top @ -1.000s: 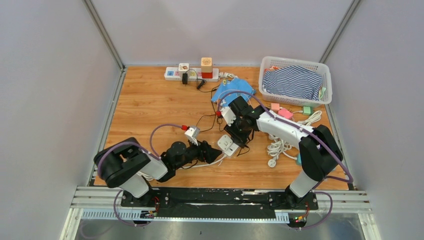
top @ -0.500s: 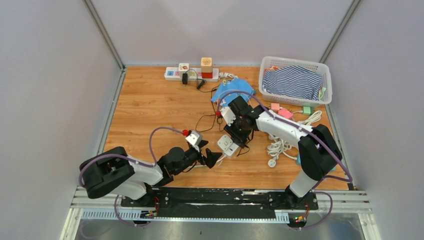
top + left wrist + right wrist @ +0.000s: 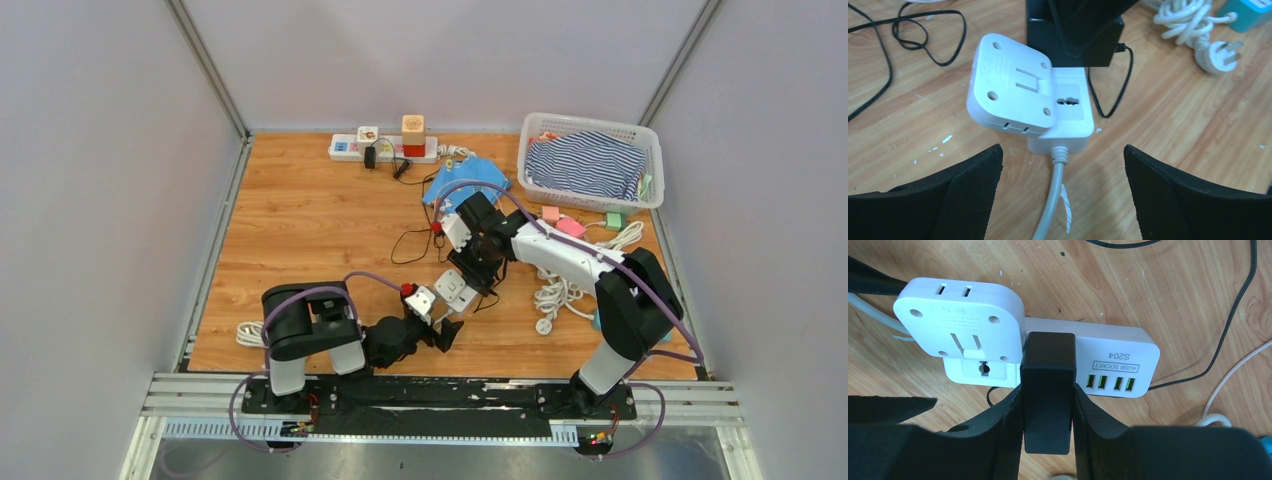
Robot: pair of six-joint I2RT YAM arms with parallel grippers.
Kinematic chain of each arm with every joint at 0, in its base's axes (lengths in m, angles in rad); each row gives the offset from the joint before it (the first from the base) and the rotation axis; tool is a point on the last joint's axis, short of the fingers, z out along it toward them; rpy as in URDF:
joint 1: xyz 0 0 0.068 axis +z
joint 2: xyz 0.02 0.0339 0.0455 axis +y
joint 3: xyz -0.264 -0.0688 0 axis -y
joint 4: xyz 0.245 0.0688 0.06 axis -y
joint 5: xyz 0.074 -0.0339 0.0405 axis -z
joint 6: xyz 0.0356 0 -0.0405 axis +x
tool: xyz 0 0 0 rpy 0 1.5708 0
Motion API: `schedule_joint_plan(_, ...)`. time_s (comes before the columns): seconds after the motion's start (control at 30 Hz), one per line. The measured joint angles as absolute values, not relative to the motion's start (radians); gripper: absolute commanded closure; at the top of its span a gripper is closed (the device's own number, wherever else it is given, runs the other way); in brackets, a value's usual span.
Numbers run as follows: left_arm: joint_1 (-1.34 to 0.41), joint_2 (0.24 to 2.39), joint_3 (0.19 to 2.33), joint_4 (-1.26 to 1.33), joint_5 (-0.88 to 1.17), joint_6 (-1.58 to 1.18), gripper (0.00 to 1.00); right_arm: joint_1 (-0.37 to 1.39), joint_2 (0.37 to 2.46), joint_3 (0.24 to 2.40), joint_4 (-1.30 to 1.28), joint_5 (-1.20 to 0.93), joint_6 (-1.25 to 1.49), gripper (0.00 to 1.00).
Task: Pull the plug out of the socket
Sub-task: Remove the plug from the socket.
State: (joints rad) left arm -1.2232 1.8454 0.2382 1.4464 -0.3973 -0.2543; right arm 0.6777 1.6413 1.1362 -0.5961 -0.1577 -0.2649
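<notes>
The white socket (image 3: 455, 290) lies flat on the wooden table just right of centre; it is a small strip with green USB ports (image 3: 1110, 382). A black plug (image 3: 1048, 360) sits in it, and my right gripper (image 3: 1048, 390) is shut on that plug from both sides. A white square adapter (image 3: 960, 320) is plugged in beside it. My left gripper (image 3: 445, 330) stands open just short of the socket's cable end (image 3: 1060, 150), fingers (image 3: 973, 190) wide apart and touching nothing. The socket's grey cable (image 3: 1050, 210) runs between them.
A white basket (image 3: 588, 121) with striped cloth stands at the back right. A long power strip (image 3: 383, 148) lies along the back wall, a blue cloth (image 3: 465, 180) near it. Coiled white cable (image 3: 560, 290) and thin black wire (image 3: 415, 240) lie around the socket.
My left arm has swung right, its gripper still close to the socket with jaws wider. The right gripper has held still on the plug.
</notes>
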Motion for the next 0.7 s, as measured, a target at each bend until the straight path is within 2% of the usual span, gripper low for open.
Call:
schedule_joint_plan(0.1,-1.225,1.890,0.264,1.471,-0.453,-0.234,0.15,0.678,1.642,1.136,-0.596,-0.158,-0.265,1.00)
schedule_joint_plan(0.5,-1.229,1.986,0.336,1.481,-0.521,-0.189,0.17,0.678,1.648,1.141,-0.600,-0.162,-0.265,1.00)
schedule_joint_plan(0.63,-1.234,2.014,0.367,1.489,-0.521,-0.165,0.27,0.678,1.649,1.142,-0.601,-0.164,-0.265,1.00)
schedule_joint_plan(0.7,-1.235,2.030,0.382,1.488,-0.521,-0.157,0.37,0.678,1.649,1.142,-0.601,-0.164,-0.265,1.00)
